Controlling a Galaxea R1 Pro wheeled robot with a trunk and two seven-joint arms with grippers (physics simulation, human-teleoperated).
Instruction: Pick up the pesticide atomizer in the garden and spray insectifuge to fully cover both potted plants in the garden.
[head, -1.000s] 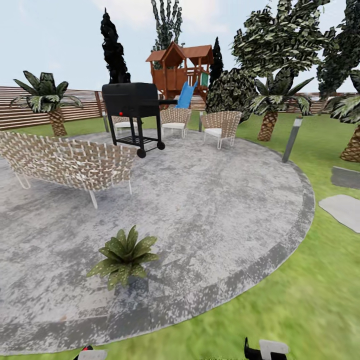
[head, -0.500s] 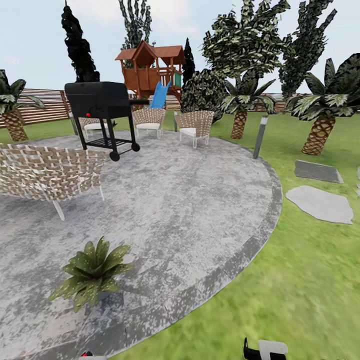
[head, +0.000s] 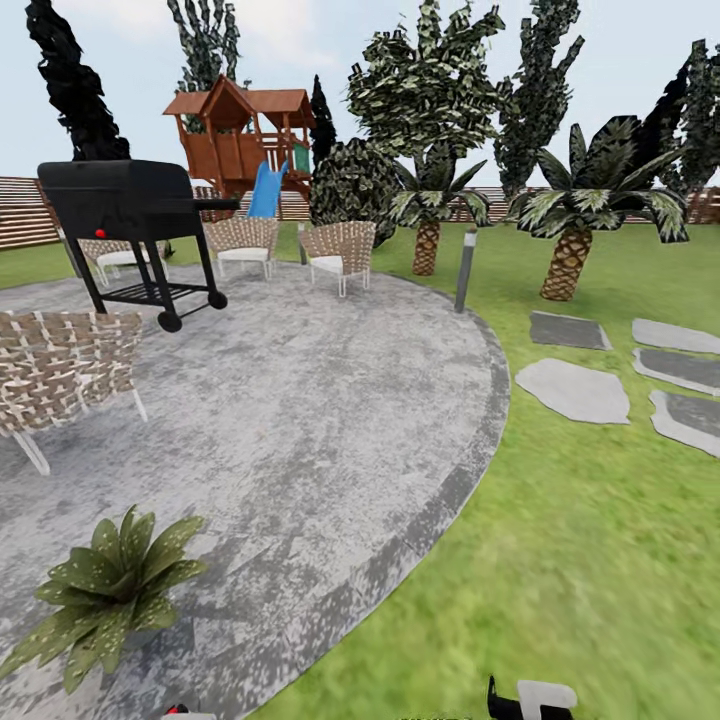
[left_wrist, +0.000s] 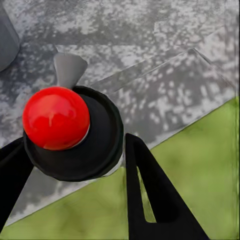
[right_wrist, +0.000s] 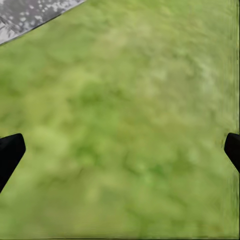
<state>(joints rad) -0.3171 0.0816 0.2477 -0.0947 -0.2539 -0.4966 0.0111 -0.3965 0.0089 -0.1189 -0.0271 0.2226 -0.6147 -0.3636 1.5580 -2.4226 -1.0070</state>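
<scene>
While your left gripper (left_wrist: 75, 165) pinches the atomizer (left_wrist: 72, 132) upright for spraying, your right gripper (right_wrist: 120, 150) hangs spread over lawn (right_wrist: 130, 110); 1 potted plant (head: 100, 590) sits nearby.

**No readable text in any view**

No words, labels, brand names, numbers or signs can be read anywhere. The black grill (head: 125, 215) carries a small red dot low on its front, but no lettering. The pesticide atomizer (left_wrist: 70, 132) shows a plain red cap and a black body with no print. The play tower (head: 238, 135) bears no sign.
</scene>
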